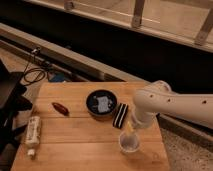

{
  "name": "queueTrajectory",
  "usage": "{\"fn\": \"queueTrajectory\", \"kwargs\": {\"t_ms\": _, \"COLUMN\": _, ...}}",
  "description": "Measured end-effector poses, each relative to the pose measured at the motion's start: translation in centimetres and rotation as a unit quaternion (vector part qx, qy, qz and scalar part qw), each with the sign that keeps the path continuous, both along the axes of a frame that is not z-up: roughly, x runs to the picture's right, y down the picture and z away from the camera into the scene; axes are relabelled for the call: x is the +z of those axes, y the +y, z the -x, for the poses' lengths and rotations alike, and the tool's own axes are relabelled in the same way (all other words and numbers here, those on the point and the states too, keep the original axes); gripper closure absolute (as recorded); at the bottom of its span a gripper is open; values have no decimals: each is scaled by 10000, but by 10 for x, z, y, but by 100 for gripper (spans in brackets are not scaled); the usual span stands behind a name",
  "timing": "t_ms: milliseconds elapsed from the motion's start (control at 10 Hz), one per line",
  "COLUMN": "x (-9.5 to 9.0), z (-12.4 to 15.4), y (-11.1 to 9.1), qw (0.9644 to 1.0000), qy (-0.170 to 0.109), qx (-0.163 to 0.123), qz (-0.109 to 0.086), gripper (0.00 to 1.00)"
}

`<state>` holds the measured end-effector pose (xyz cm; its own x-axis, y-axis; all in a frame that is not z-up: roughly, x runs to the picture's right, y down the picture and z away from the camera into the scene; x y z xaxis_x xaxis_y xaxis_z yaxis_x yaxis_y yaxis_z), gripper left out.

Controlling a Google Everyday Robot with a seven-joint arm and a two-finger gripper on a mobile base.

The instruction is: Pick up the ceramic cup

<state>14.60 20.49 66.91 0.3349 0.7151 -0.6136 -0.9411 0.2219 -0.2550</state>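
Observation:
The ceramic cup (129, 142) is small, white and handleless, standing upright near the front right corner of the wooden table (75, 135). My white arm reaches in from the right and bends down over it. My gripper (131, 131) hangs just above the cup's far rim, partly hidden by the arm's wrist. The wider black round bowl (101, 104) sits behind and to the left of the cup.
A black-and-white striped packet (120, 115) lies between bowl and cup. A reddish-brown object (60, 108) lies at the left middle. A white tube (33, 132) lies at the table's left edge. Cables and dark gear sit left of the table.

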Motion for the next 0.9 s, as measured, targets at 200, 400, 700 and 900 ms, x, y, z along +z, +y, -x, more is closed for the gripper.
{"fn": "queueTrajectory", "kwargs": {"t_ms": 200, "x": 4, "z": 1, "y": 3, "qw": 10000, "qy": 23, "qx": -27, "qz": 16, "gripper": 40}}
{"fn": "queueTrajectory", "kwargs": {"t_ms": 400, "x": 7, "z": 0, "y": 6, "qw": 10000, "qy": 58, "qx": -43, "qz": 45, "gripper": 40}}
{"fn": "queueTrajectory", "kwargs": {"t_ms": 700, "x": 13, "z": 3, "y": 10, "qw": 9999, "qy": 98, "qx": -77, "qz": 96, "gripper": 40}}
{"fn": "queueTrajectory", "kwargs": {"t_ms": 900, "x": 16, "z": 5, "y": 11, "qw": 9998, "qy": 118, "qx": -113, "qz": 120, "gripper": 40}}
